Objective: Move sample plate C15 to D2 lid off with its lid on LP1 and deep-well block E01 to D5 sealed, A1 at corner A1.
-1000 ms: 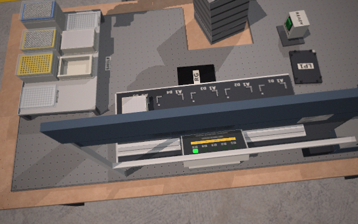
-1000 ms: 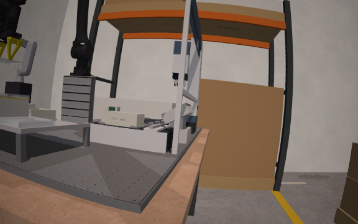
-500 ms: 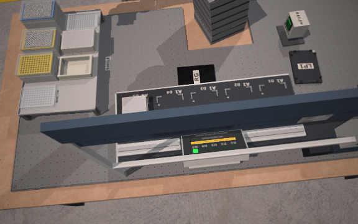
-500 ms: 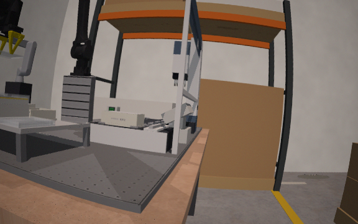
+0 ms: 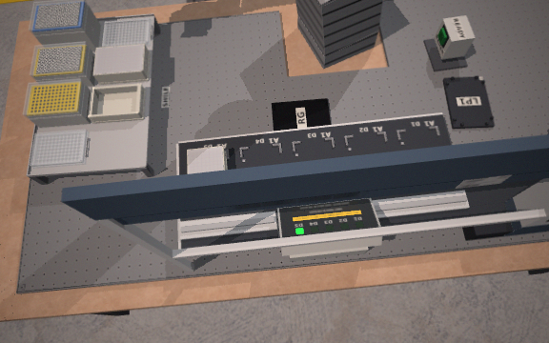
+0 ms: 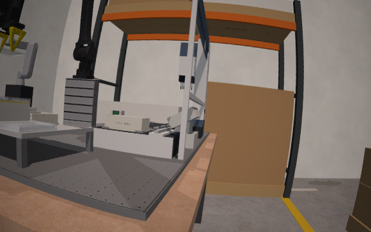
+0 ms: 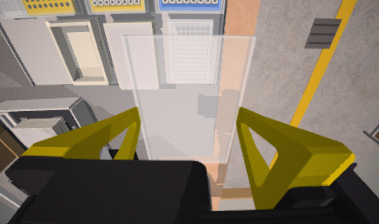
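Note:
My gripper (image 7: pixel 188 112) is shut on a clear plate lid (image 7: pixel 190 97), which lies flat between the yellow fingers. In the exterior view the gripper (image 6: pixel 6 40) hangs high above the shelf at the far left, with the lid (image 6: pixel 2 49) under it. Seen through the lid in the wrist view, an uncovered sample plate sits on the SHELF; it also shows in the top view (image 5: pixel 128 32). A white deep-well block (image 5: pixel 206 159) sits on D5. D2 (image 5: pixel 367 135) is bare. Lid park LP1 (image 5: pixel 468 101) is bare.
The SHELF (image 5: pixel 89 95) holds several tip racks (image 5: pixel 54 97), a sealed block (image 5: pixel 119 63), an open reservoir (image 5: pixel 115 102) and a lidded plate (image 5: pixel 58 148). The gantry beam (image 5: pixel 322 173) crosses above the deck. RG (image 5: pixel 301 115) and the READY key (image 5: pixel 456 35) stand behind it.

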You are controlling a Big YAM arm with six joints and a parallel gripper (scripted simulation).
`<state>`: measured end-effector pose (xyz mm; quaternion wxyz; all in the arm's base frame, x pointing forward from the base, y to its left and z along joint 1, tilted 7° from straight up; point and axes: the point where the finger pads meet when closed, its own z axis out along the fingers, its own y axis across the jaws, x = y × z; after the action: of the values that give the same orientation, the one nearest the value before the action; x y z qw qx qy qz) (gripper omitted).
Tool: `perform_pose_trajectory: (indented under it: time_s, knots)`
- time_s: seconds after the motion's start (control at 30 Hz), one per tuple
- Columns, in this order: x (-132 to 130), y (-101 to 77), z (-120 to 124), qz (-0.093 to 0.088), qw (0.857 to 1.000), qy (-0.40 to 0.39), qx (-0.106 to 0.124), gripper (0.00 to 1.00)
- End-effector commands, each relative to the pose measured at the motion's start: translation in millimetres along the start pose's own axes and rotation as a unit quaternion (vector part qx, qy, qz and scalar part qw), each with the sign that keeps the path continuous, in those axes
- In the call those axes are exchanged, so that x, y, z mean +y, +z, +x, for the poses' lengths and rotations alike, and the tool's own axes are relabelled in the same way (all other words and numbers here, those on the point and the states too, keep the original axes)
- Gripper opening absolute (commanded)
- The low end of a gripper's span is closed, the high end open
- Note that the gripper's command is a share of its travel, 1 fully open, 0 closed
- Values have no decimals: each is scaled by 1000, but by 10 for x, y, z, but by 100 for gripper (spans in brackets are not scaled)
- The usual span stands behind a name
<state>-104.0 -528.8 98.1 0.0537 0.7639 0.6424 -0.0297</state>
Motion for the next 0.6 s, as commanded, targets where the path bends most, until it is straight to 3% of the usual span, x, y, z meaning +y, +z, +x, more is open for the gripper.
perform_pose_trajectory:
  time_s: [0.0,0.03,0.1,0.3,0.5,0.57]
  knots:
    - [-81,-335,-260,1,999,1,-43,0]
    - [-81,-119,-40,0,1000,3,-14,0]
    - [-20,-190,-149,0,1000,0,-25,0]
    - [-20,-190,-149,0,1000,0,-25,0]
    - [-83,-189,223,1,1000,0,-27,0]
    - [-83,-189,223,1,1000,0,-27,0]
